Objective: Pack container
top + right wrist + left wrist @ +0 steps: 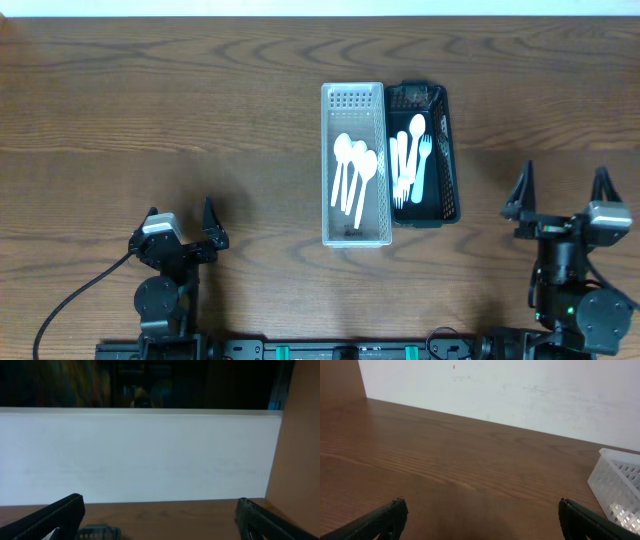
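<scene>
A clear white basket point(352, 100) stands mid-table holding several white plastic spoons point(352, 170). A black basket point(437, 100) touches its right side and holds white forks and a spoon point(410, 160). My left gripper point(180, 225) is open and empty near the front left, far from the baskets. In the left wrist view a corner of the white basket point(620, 485) shows at the right, beyond the open left fingers point(480, 517). My right gripper point(562, 195) is open and empty at the front right. The right wrist view shows the open right fingers point(160, 515) and the black basket's corner point(97, 532).
The wooden table point(150, 120) stretches around the baskets. A white wall point(150, 455) runs along the far edge. A cable trails from the left gripper's camera at the front.
</scene>
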You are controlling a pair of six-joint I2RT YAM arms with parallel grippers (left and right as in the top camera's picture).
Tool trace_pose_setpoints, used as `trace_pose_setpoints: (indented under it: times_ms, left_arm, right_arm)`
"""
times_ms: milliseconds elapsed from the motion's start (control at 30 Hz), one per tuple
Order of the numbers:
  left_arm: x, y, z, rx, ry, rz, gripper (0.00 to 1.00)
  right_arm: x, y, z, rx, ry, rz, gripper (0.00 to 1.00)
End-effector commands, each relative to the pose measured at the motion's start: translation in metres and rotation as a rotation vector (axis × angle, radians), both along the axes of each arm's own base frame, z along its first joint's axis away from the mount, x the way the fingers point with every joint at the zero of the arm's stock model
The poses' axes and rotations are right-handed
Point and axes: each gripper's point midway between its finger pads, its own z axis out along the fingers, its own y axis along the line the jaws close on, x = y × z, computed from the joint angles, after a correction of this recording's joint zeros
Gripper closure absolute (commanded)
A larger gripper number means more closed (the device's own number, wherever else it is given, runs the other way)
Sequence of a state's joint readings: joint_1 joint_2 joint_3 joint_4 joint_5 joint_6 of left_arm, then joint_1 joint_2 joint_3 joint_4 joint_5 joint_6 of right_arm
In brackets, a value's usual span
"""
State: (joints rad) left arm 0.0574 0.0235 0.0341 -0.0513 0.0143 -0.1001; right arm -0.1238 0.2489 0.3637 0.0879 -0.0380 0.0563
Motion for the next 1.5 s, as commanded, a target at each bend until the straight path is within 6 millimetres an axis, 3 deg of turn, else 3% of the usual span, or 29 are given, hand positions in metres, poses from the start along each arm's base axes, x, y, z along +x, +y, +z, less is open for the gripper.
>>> trace_pose_setpoints:
  times_ms: [0,667,933,1067,1467]
  left_arm:
    - [-0.001,0.006,-0.02,0.014,0.052,0.029,0.02]
    - [-0.001,0.006,-0.02,0.014,0.052,0.029,0.02]
    - [-0.001,0.006,-0.02,0.014,0.052,0.029,0.02]
    - [-0.001,0.006,-0.02,0.014,0.052,0.029,0.02]
    - [-0.001,0.006,-0.02,0.014,0.052,0.029,0.02]
  right_arm:
    - [-0.002,0.008,-0.012,-0.011,-0.006,0.04,0.01]
    - [0.001,0.009,-0.095,-0.004,0.043,0.046,0.01]
    - [0.006,0.009,-0.127,0.009,0.147,0.046,0.01]
    - [0.005,0.009,-0.157,0.024,0.269,0.047,0.01]
    - [0.005,0.009,-0.157,0.027,0.269,0.046,0.01]
